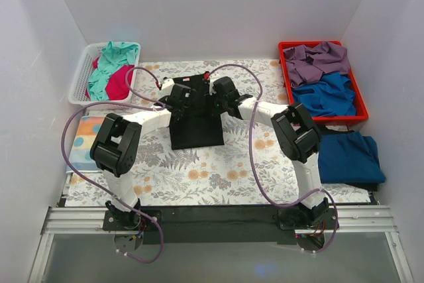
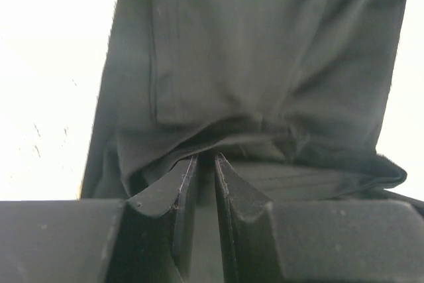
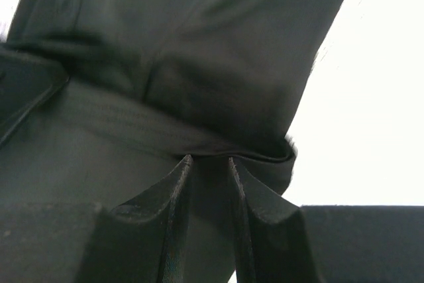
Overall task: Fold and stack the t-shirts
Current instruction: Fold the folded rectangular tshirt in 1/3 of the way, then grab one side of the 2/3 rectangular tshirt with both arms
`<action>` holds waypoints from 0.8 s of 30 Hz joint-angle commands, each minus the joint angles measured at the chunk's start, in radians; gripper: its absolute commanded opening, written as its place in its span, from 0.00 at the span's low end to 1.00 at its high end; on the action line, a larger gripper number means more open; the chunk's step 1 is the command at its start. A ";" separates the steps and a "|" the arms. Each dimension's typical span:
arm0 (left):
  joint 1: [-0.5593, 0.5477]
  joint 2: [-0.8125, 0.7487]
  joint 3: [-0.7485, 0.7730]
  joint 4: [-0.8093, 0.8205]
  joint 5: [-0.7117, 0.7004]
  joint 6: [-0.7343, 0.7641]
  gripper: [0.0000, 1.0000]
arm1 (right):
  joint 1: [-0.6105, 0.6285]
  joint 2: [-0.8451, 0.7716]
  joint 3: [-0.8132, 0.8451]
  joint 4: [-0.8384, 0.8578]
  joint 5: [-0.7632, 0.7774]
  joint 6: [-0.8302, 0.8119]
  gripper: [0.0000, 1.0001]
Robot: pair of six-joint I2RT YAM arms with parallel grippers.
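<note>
The black t-shirt (image 1: 197, 127) lies in the middle of the surface, a little toward the far edge. Its near part is flat on the floral sheet (image 1: 218, 170), with a straight near edge, and its far part is gathered under the two arms. The left gripper (image 2: 205, 158) is narrow and pinches a fold of this black cloth between its fingers (image 2: 177, 187). In the left wrist view the cloth hangs in wrinkles just beyond the tips. The right gripper (image 3: 209, 159) is also narrow and holds a thick hem of the same shirt between its fingers (image 3: 255, 197). The two grippers are near each other, at the far part of the shirt, the left one on its left side and the right one on its right side.

A dark blue t-shirt (image 1: 349, 157) lies folded at the right edge of the surface, well apart from the black one. At the far left corner a white basket (image 1: 78, 87) holds a teal t-shirt (image 1: 112, 57) and a magenta t-shirt (image 1: 119, 83), crumpled together. At the far right corner a red bin (image 1: 361, 114) holds a purple garment (image 1: 317, 61) on its far side and a bright blue garment (image 1: 328, 96) on its near side, both crumpled. A pale cloth with orange and blue dots (image 1: 83, 140) lies at the left edge, partly under the left arm.
</note>
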 commanded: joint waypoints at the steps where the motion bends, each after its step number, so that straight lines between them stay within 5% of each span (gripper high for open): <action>1: 0.051 0.053 0.101 0.004 -0.049 0.036 0.15 | -0.032 0.072 0.168 -0.017 0.056 -0.064 0.33; 10: 0.110 0.115 0.287 0.044 -0.099 0.135 0.15 | -0.095 0.150 0.438 -0.104 0.065 -0.100 0.34; 24: 0.124 -0.198 0.056 -0.070 -0.041 0.123 0.22 | -0.107 -0.205 0.012 -0.102 0.037 -0.052 0.38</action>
